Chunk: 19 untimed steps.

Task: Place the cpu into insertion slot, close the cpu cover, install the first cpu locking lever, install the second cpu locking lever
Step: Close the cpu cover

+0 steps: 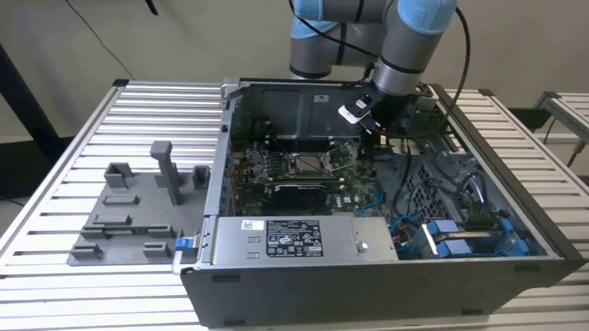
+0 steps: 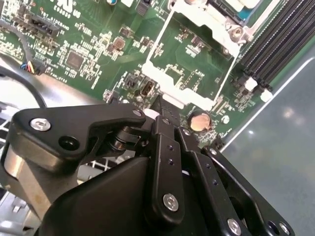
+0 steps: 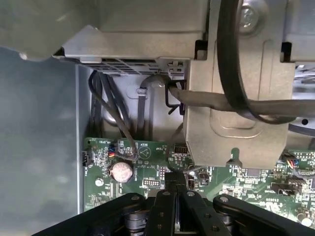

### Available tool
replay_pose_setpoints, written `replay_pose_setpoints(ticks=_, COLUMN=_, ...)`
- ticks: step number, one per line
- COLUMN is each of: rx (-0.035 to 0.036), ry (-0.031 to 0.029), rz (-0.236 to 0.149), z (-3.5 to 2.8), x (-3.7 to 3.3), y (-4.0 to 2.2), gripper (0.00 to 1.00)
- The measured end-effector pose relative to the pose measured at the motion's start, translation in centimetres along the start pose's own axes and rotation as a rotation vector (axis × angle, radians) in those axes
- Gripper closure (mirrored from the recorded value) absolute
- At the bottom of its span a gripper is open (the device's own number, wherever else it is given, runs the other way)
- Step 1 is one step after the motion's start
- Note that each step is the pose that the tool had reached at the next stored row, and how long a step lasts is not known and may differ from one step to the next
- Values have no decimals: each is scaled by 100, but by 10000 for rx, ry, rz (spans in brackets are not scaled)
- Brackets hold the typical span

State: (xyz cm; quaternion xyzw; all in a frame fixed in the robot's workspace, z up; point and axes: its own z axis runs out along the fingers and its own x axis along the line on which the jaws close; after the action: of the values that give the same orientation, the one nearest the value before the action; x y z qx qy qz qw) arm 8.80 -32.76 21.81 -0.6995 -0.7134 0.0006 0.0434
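Observation:
The open computer case (image 1: 515, 227) holds the green board. On it, the insertion slot (image 1: 304, 164) is a silver-rimmed square; a pale square seems to lie in it, but I cannot tell whether that is the cpu. In the second wrist view the slot (image 2: 231, 10) sits at the picture's edge. The cpu cover (image 2: 170, 86) is swung open, and the board shows through its window. My gripper (image 1: 376, 141) hangs over the board on the exterior view's right of the slot. Its black fingers are shut, with the tips (image 2: 160, 104) at the cover's free edge. The first wrist view also shows the gripper (image 3: 175, 178).
A grey metal box with a white label (image 1: 294, 238) fills the case's front. Blue connectors and cables (image 1: 460, 238) lie at the exterior view's right. A coin battery (image 2: 199, 120) and black memory slots (image 2: 280, 39) flank the cover. A metal bracket with a black cable (image 3: 231, 113) hangs close by.

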Motion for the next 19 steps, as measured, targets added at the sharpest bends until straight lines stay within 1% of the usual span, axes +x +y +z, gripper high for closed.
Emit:
replay_pose_setpoints(ticks=2, rx=242, ry=3, rz=4, z=0, x=1, y=12, gripper=89)
replay_pose_setpoints(ticks=3, rx=329, ry=6, rz=6, z=0, x=1, y=18, gripper=89)
replay_pose_setpoints(ticks=6, rx=558, ry=16, rz=11, z=-2, x=0, y=31, gripper=89)
replay_pose_setpoints(ticks=7, rx=664, ry=25, rz=15, z=-3, x=0, y=32, gripper=89)
replay_pose_setpoints(ticks=9, rx=870, ry=67, rz=27, z=-3, x=0, y=35, gripper=89)
replay_pose_setpoints(ticks=10, rx=1006, ry=100, rz=32, z=-2, x=1, y=32, gripper=89)
replay_pose_setpoints(ticks=11, rx=1089, ry=132, rz=43, z=-1, x=3, y=29, gripper=89)
replay_pose_setpoints(ticks=12, rx=1142, ry=131, rz=41, z=-12, x=2, y=30, gripper=89)
replay_pose_setpoints(ticks=14, rx=1217, ry=142, rz=42, z=-38, x=3, y=29, gripper=89)
replay_pose_setpoints(ticks=17, rx=1290, ry=156, rz=45, z=-94, x=6, y=26, gripper=89)
replay_pose_setpoints(ticks=19, rx=1324, ry=165, rz=46, z=-137, x=8, y=23, gripper=89)
